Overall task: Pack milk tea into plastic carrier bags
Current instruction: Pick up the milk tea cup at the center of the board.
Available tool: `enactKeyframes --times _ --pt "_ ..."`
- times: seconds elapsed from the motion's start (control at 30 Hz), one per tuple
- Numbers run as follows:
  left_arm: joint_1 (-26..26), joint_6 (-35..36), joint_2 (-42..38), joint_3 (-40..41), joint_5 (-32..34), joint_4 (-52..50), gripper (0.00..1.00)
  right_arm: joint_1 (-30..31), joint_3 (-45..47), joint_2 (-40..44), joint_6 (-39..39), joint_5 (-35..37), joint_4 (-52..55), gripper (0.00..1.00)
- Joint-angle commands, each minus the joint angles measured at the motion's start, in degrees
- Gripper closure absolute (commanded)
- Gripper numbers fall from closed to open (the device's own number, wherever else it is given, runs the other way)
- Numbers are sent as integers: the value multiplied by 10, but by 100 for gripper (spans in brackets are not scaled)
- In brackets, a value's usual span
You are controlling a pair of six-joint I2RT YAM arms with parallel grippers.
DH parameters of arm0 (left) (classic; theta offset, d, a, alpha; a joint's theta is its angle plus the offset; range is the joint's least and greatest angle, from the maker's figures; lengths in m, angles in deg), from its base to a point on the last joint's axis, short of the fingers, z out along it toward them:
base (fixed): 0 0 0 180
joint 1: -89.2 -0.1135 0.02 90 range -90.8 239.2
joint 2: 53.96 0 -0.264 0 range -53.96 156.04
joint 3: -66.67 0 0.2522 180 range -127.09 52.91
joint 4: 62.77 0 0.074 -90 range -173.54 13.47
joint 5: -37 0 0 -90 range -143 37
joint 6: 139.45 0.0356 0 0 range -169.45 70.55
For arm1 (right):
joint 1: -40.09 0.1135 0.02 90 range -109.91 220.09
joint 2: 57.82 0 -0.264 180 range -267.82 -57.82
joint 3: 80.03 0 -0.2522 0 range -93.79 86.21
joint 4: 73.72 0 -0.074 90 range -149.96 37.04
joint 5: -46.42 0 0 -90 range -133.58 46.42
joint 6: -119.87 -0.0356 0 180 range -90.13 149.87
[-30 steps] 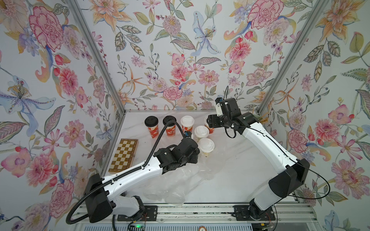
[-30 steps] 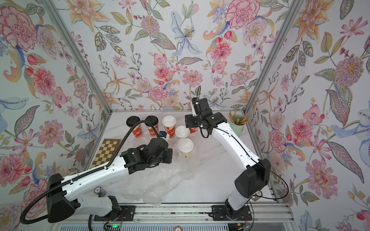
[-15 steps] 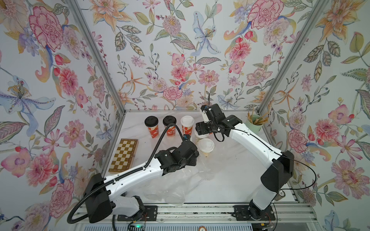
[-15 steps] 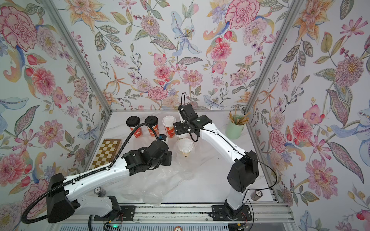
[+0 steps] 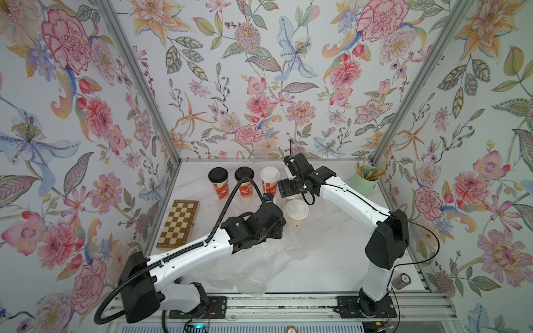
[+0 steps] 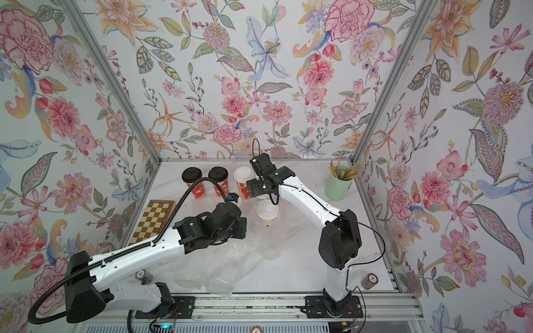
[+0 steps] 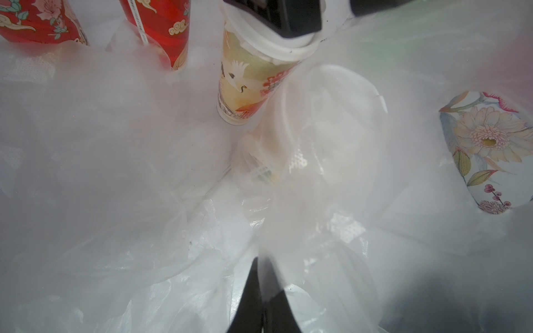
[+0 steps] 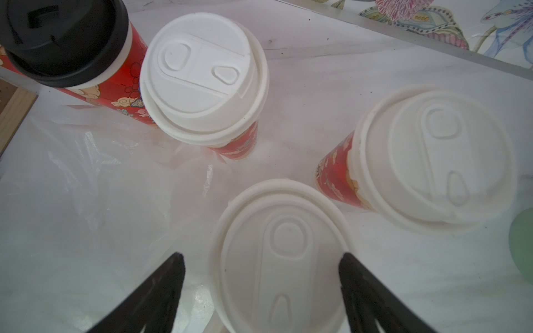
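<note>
No text, brand or number can be read in any view.
(a) White strip down the side of a red milk tea cup, seen from my left wrist: fine print, too blurred to read.
(b) Round mark on top of a small can beside my right arm's base, in a top view: too small to make out.

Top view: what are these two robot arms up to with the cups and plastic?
They're bagging drinks. The left claw is shut on a thin transparent plastic bag; one white-lidded paper cup seems to sit inside it. The right claw hangs open over a cream paper cup with white lid, not gripping it.
</note>
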Motion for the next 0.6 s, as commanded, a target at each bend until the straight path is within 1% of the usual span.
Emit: enactKeyframes --times 0.0,0.27,0.57 --pt "-8 -4 -13 3 3 0 93 -4 -14 -6 4 12 14 14" --pt "-8 -4 -12 3 2 0 93 -5 -19 8 1 3 13 14" --pt "-8 -4 -10 0 0 3 93 -7 -21 23 1 13 18 13"
